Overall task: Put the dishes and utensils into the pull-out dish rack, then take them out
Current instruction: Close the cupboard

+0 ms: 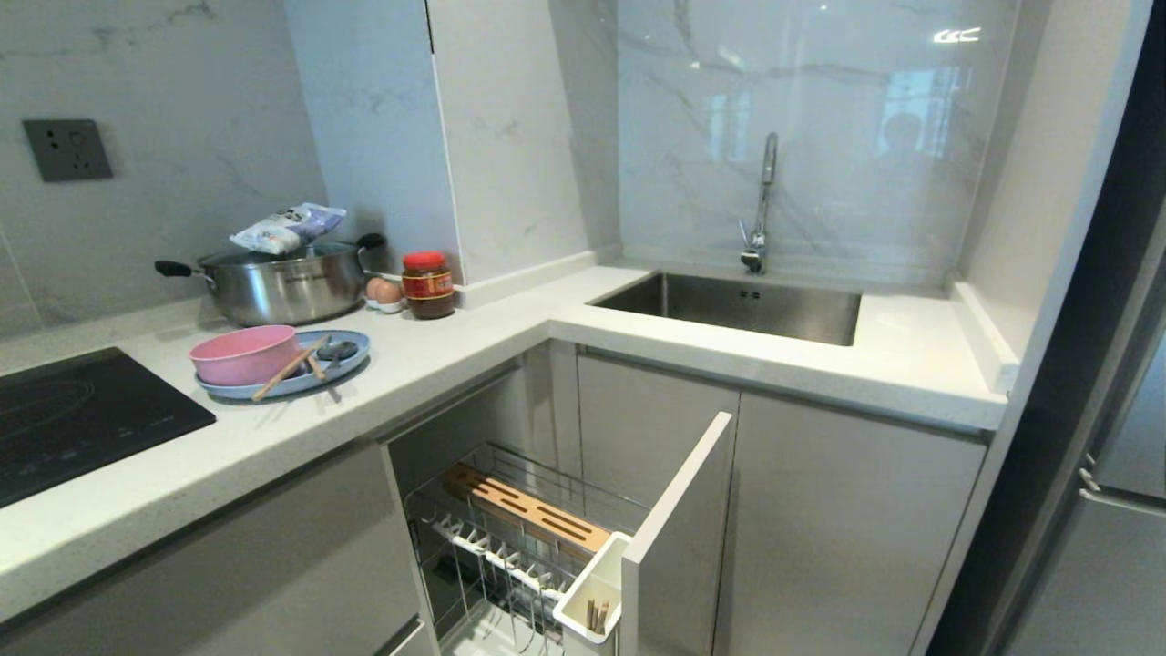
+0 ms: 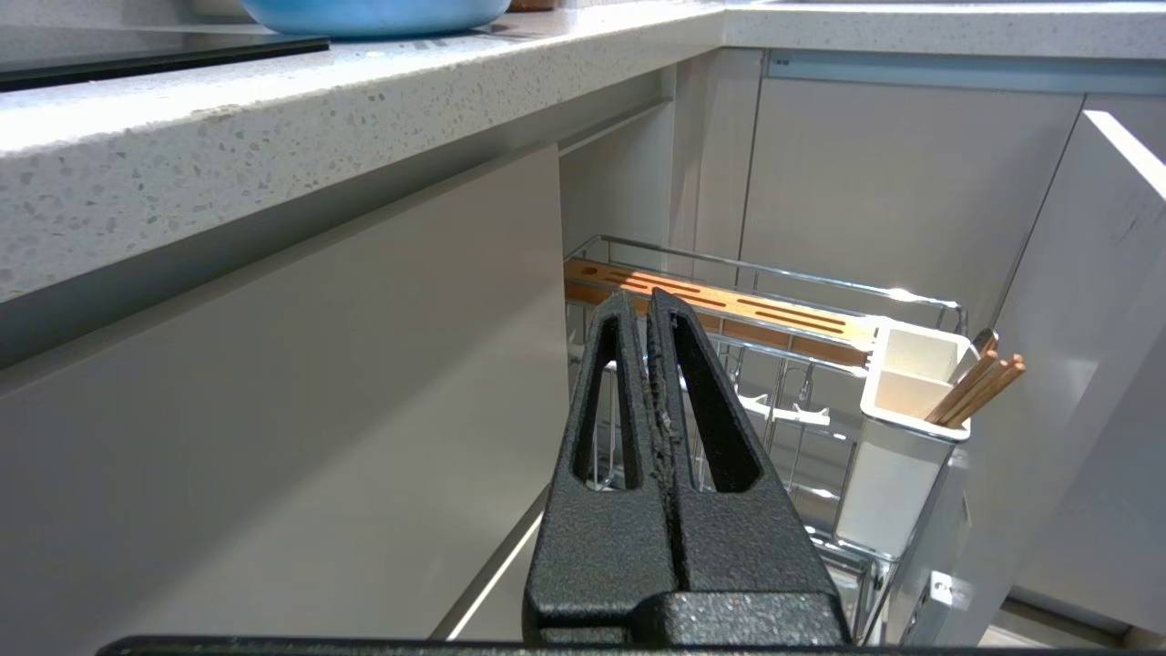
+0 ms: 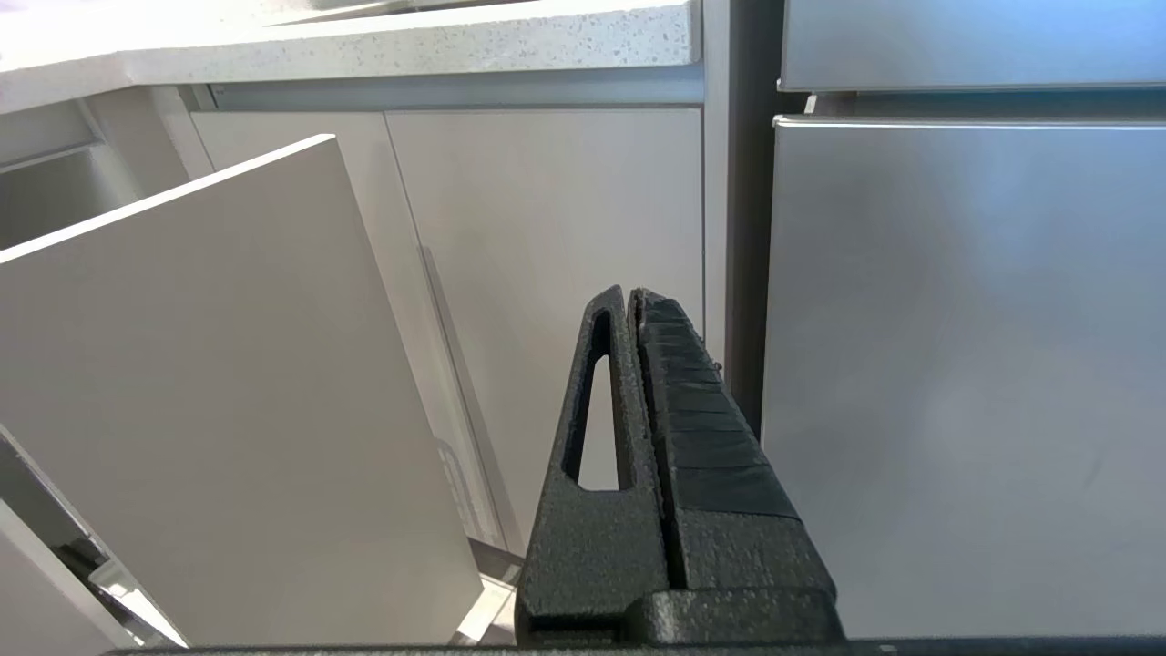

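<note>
At the head view's left, a matte pink bowl (image 1: 244,353) and crossed chopsticks (image 1: 290,366) sit on a light-blue plate (image 1: 346,363) on the counter (image 1: 437,364). The chrome dish rack (image 1: 510,538) stands pulled out at bottom centre. Left gripper (image 2: 649,305) and right gripper (image 3: 629,301) are closed, empty.

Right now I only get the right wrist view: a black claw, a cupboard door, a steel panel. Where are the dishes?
Observer: Head view: the pink bowl sits on the light-blue plate on the counter, beside the black cooktop.
Operator: Is the rack pulled out?
Observer: Yes, the pull-out dish rack stands open below the counter, no dish in it.
Operator: Nothing in it at all?
Observer: Brown chopsticks stand in its white cutlery cup.
</note>
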{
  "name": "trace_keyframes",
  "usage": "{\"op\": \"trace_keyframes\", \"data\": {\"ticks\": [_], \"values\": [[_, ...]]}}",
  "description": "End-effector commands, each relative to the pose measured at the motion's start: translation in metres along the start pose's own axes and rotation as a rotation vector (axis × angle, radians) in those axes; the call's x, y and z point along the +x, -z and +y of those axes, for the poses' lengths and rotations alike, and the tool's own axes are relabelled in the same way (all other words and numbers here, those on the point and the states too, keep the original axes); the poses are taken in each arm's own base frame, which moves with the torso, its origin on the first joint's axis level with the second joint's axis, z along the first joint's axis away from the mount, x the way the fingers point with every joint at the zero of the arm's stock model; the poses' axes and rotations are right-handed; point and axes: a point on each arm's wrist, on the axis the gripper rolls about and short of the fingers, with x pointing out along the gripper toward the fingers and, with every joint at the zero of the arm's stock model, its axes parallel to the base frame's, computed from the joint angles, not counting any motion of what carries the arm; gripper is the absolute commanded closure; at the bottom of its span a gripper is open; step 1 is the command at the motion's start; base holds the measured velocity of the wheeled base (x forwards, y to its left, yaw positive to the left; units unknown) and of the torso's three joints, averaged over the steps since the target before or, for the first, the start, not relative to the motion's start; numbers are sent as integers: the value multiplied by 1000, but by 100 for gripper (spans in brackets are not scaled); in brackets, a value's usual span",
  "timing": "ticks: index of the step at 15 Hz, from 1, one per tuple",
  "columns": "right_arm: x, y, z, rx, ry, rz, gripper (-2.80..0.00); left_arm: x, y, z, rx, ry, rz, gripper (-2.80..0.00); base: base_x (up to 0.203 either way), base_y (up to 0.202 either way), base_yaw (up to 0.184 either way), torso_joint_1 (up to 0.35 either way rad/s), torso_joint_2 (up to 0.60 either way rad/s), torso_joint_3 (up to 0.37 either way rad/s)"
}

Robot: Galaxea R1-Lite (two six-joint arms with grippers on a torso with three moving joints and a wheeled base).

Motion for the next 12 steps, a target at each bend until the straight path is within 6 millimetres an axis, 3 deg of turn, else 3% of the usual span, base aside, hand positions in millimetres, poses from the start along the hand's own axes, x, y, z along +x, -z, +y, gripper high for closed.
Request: {"op": "trace_keyframes", "data": {"ticks": [1, 6, 8, 12], "values": [[0, 0, 0, 1, 0, -5, 0, 0, 0, 0, 1, 0, 3, 0, 0, 0, 0, 7, 4, 63], [0, 0, 0, 1, 0, -5, 0, 0, -1, 0, -26, -21, -8, 0, 0, 0, 0, 1, 0, 8], [0, 0, 0, 1, 0, -5, 0, -4, -16, 1, -7, -26, -82, 0, 0, 0, 0, 0, 0, 0], [0, 0, 0, 1, 0, -3, 0, -50, -107, 4, 23, -42, -393, 0, 0, 0, 0, 0, 0, 0]]}}
